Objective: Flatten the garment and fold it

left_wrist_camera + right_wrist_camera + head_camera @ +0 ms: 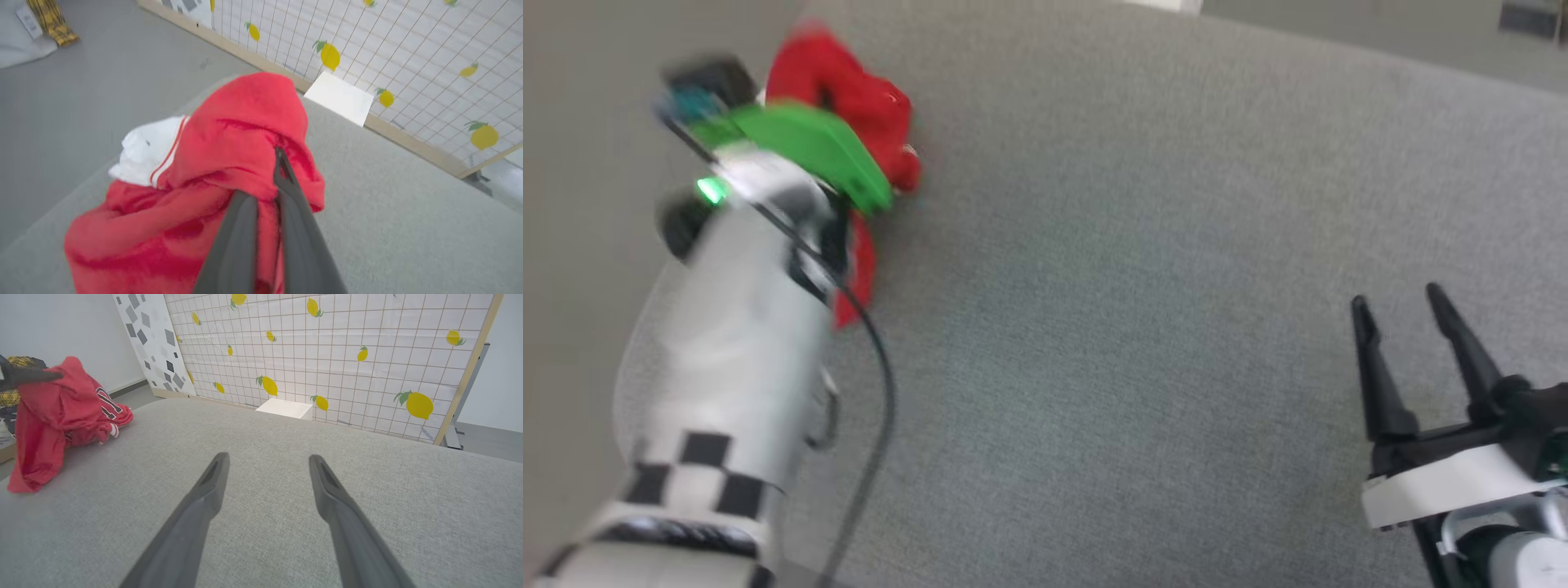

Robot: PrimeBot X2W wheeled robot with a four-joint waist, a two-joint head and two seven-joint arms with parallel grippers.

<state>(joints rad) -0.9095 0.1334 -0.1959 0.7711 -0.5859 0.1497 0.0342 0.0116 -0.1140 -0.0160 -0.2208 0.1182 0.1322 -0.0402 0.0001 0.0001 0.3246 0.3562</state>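
Observation:
The garment (pixel 866 114) is a bunched red jersey at the far left corner of the grey surface (pixel 1143 269), partly lifted and hanging. My left gripper (pixel 276 163) is shut on a fold of the garment (pixel 245 130); a white sleeve with red stripes (pixel 151 149) sticks out to the left. In the right wrist view the garment (pixel 61 408) droops from dark fingertips (pixel 32 375), showing black white-outlined numbers. My right gripper (pixel 1401 306) hovers open over bare surface at the lower right, its fingers (pixel 212 477) spread with nothing between them.
A lemon-patterned grid panel (pixel 327 355) stands behind the surface's far edge, with a white box (pixel 286 408) at its foot. Grey floor (pixel 81 81) lies beyond the left edge. A pile of yellow and white cloth (pixel 45 24) lies on the floor.

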